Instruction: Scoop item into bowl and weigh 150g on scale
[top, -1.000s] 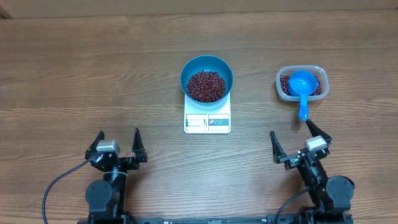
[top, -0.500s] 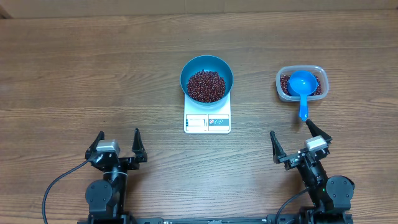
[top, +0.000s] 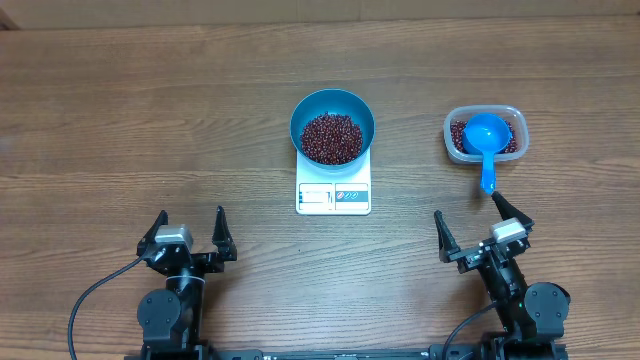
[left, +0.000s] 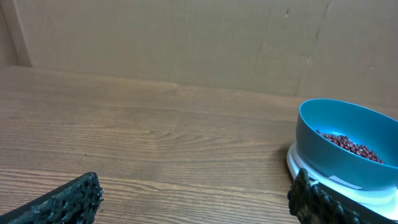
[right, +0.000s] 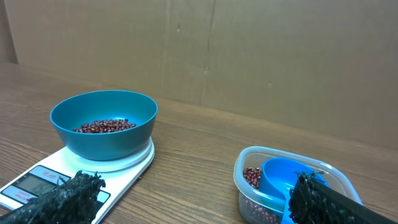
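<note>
The beans (top: 331, 138) are tiny, oval and dark red-brown. They lie in a loose, low heap that covers the bottom of the bowl (top: 304, 110) and leaves its smooth blue wall bare above them. The bowl stands on the white scale (top: 333, 198) around the middle of the table (top: 150, 120). More beans lie in a clear tub (top: 513, 117) towards the right edge. A blue scoop (top: 485, 131) rests in the tub, its handle sticking out over the rim towards the near edge.

The bowl hides most of the scale's top, so only the strip with the display shows. The digits are too small to read from overhead or from the right wrist. The scoop covers much of the tub's beans. In the left wrist view the frame's right side cuts off the bowl, and a dark finger covers part of the scale.

The left claw (top: 191, 213) and the right claw (top: 466, 205) sit by the near edge, both spread wide and holding nothing. One right fingertip lies just beside the scoop handle's end; whether they touch is unclear.
</note>
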